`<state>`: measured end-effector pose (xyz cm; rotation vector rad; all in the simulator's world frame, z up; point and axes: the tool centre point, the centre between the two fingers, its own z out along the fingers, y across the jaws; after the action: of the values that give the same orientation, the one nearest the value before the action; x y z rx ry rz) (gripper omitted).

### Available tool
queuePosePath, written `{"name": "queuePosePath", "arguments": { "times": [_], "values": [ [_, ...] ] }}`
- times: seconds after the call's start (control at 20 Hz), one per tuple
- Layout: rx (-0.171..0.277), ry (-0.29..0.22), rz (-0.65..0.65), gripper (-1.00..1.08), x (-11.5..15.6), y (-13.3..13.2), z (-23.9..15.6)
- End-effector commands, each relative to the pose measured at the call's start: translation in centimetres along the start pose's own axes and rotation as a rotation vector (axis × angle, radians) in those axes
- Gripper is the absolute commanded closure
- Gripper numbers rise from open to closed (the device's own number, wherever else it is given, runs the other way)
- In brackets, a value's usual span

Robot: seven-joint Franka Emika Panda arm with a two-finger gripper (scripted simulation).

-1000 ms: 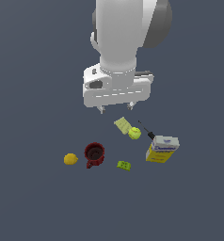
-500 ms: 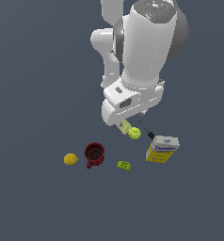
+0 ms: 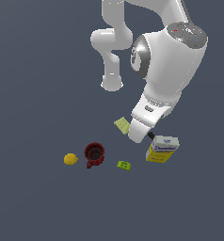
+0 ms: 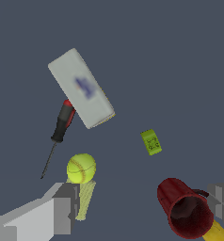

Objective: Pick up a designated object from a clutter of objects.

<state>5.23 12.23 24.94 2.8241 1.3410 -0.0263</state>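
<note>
Since the earlier frames the arm has swung toward the exterior view's right and dropped lower, so its white hand now hangs just beside the yellow carton and hides the lime-green ball that was in sight before. The objects on the floor have not shifted.

The carton sits at the exterior view's right end of the clutter, untouched, its white-grey top with blue lettering facing up. In the wrist view the same top shows as a pale slab with a blurred blue mark, and a screwdriver with a red-and-black handle lies right alongside it; whether the two touch cannot be told.

The gripper is released: its two grey fingers stand far apart at either side of the wrist view, with nothing between them but floor and clutter below. The lime-green ball lies near one finger, partly over the pale packet. The dark red mug lies near the other finger, its mouth open to the camera, with the lemon just past it. The small green block lies apart from the others, between the mug and the carton.
</note>
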Motion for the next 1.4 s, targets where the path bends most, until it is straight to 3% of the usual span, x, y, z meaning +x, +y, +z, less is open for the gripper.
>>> {"name": "queuePosePath", "arguments": {
  "times": [0.0, 0.65, 1.0, 1.35],
  "values": [
    [-0.001, 0.002, -0.094, -0.92, 1.4, -0.7, 0.7],
    [-0.001, 0.017, -0.482, -0.92, 7.2, -4.2, 3.8],
    [0.000, 0.022, -0.566, -0.92, 8.4, -5.0, 4.5],
    [0.000, 0.022, -0.569, -0.92, 8.4, -5.1, 4.8]
  ]
}}
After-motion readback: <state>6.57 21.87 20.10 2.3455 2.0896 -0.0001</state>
